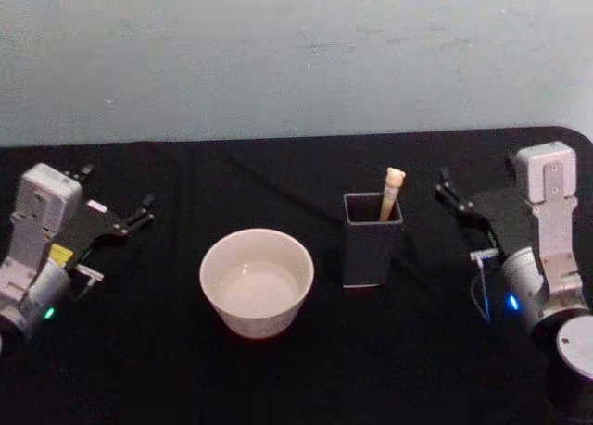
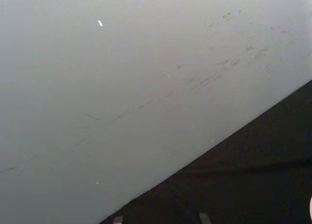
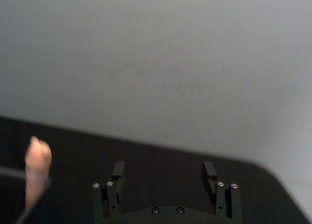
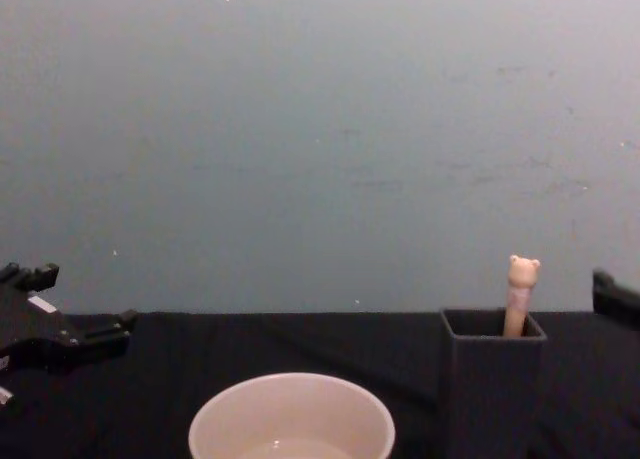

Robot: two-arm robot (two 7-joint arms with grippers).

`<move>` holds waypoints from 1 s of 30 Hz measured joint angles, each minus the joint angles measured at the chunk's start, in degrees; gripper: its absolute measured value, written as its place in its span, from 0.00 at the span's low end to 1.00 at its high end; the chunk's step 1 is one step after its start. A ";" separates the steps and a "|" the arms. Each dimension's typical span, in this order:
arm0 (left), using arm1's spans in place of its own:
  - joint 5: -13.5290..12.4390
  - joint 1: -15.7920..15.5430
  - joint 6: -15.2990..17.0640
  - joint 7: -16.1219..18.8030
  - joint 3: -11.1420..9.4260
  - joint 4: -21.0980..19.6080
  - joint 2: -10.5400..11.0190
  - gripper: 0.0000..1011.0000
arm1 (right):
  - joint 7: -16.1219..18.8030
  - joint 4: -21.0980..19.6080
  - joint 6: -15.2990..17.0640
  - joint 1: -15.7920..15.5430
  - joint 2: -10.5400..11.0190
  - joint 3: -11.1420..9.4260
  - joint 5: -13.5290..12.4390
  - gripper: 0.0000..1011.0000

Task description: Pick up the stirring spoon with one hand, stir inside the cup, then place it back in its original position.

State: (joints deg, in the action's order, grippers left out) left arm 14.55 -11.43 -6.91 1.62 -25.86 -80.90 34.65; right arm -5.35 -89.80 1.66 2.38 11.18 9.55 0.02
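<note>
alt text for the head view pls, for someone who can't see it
A cream-white cup sits on a black table, with a dark grey square holder to its right that holds the stirring spoon upright. The left gripper and right gripper hover open at either side, touching nothing.

Pale grey boxy wrist housings on both arms, rounded silver joints below, black flat gripper bodies ending in thin black fingers. Left gripper (image 1: 116, 214): white label, yellow sticker, green light. Right gripper (image 1: 456, 195): blue light, dark cable, four silver screws at finger bases.
</note>
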 joint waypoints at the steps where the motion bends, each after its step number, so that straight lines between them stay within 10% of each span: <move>1: 0.00 0.00 0.00 0.00 0.00 0.00 0.00 0.99 | 0.30 0.28 0.51 -0.12 -0.25 -0.29 -0.50 0.99; 30: 0.00 0.00 0.00 0.00 0.00 0.00 0.00 0.99 | 1.94 3.09 3.45 -0.25 -1.90 -2.19 -2.60 0.99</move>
State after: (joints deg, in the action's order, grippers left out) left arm 14.55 -11.43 -6.91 1.62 -25.86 -80.90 34.65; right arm -3.41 -86.71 5.11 2.13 9.28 7.36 -2.57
